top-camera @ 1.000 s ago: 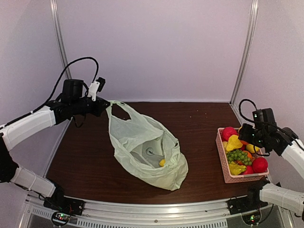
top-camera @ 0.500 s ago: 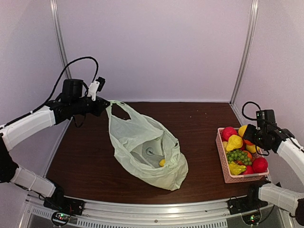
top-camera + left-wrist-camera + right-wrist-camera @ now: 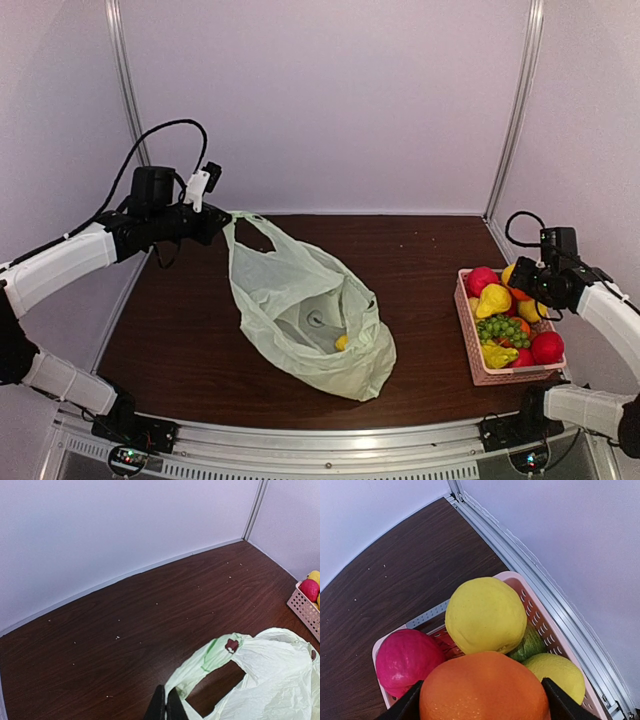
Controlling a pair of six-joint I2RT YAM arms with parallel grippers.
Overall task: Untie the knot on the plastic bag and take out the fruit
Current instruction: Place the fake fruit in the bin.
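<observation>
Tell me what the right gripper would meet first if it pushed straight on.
Holding the orange, the right gripper would probably press it into the round yellow fruit atop the pink basket; depth is uncertain.

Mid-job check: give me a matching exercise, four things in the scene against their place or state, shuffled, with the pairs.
Things
1. left hand
2. right hand
3. plastic bag
4. pink basket

Place or state
A. at the right edge of the table
B. grips an orange above the basket
C. mouth open, body resting mid-table, a yellow fruit inside
D. shut on a handle loop, holding it up

Pairs: 1-D, 2-B, 3-C, 4-A
</observation>
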